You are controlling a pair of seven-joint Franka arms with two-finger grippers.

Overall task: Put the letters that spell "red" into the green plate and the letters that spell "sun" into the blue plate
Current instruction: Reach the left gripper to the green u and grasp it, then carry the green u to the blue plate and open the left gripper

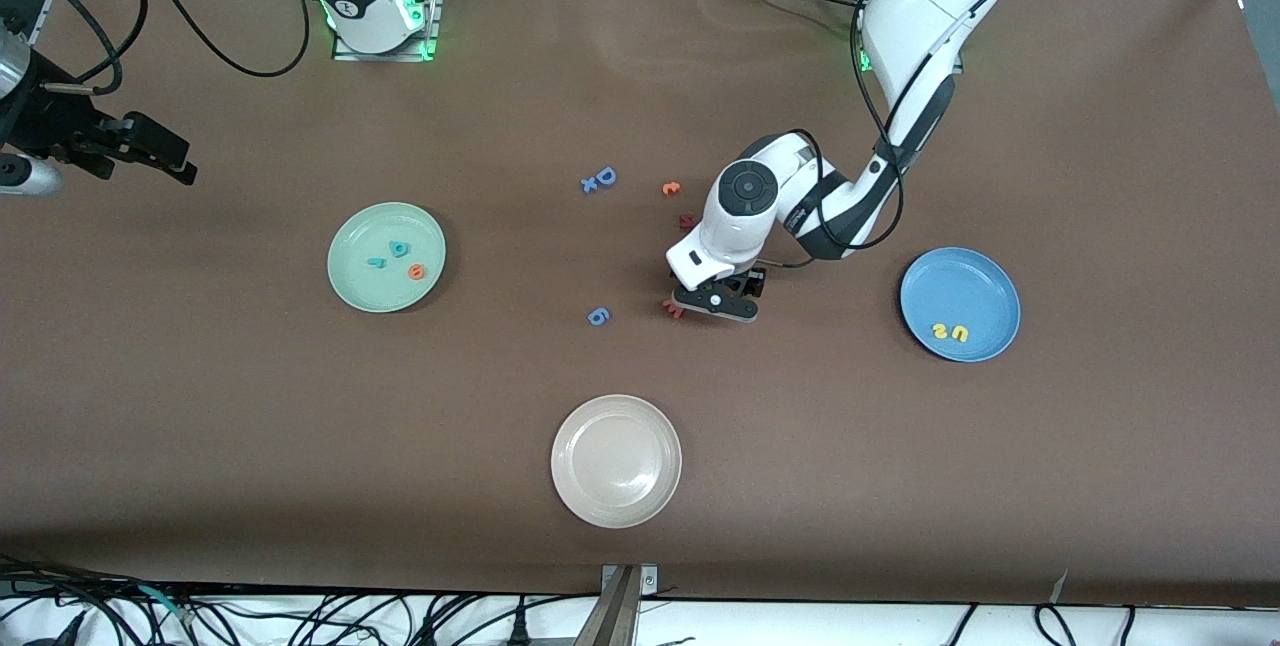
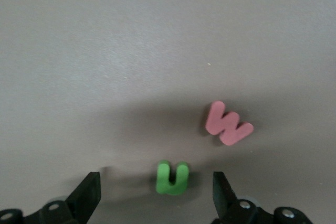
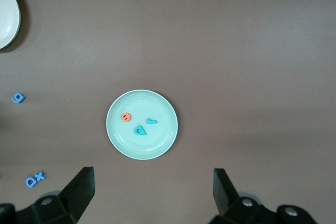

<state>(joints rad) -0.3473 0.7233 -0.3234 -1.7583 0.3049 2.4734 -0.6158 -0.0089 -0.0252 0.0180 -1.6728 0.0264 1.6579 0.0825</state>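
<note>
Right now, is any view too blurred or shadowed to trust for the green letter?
Left wrist view: soft focus, yet the green n and pink w read clearly, in the left gripper's shadow. Front view: sharp, evenly lit, but the arm hides the n. Right wrist view: clear, no glare.

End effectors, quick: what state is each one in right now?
Left end effector: open, low over the table, astride the green n, holding nothing.
Right end effector: open, empty, above the green plate.
</note>
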